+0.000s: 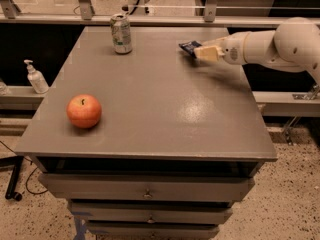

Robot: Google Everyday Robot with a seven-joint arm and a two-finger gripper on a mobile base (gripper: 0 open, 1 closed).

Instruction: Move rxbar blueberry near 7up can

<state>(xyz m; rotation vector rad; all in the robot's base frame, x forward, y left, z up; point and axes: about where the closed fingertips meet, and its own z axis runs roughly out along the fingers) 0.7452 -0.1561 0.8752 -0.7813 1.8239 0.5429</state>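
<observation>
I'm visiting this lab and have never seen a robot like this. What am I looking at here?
The white jointed tube entering from the picture's right is a robot arm; its two-finger gripper is over the far right of the grey table top. This single view looks down at the table from its front. The gripper seems clamped on a flat dark navy-blue snack bar. Standing at the far edge is a silver-and-green drink can; a red-orange apple sits near the front left. A white pump bottle stands on a ledge beside the table.
</observation>
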